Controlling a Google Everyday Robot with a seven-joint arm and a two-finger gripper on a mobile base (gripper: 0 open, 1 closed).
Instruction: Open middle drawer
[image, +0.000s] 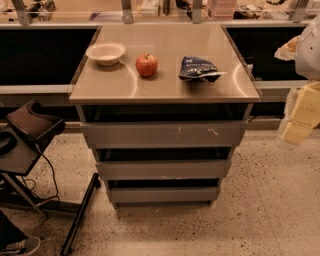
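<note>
The gripper (300, 117) is hanging at the scene's right edge, its opening impossible to tell, while the middle drawer (162, 169) is sitting to its left and lower, its long front running left to right beneath the desk (165, 87).

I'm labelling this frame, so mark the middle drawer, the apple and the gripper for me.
middle drawer (163, 169): camera view, centre of its front panel.
apple (146, 65): camera view, middle of its red skin.
gripper (300, 119): camera view, pale part at the right edge, beside the cabinet.
</note>
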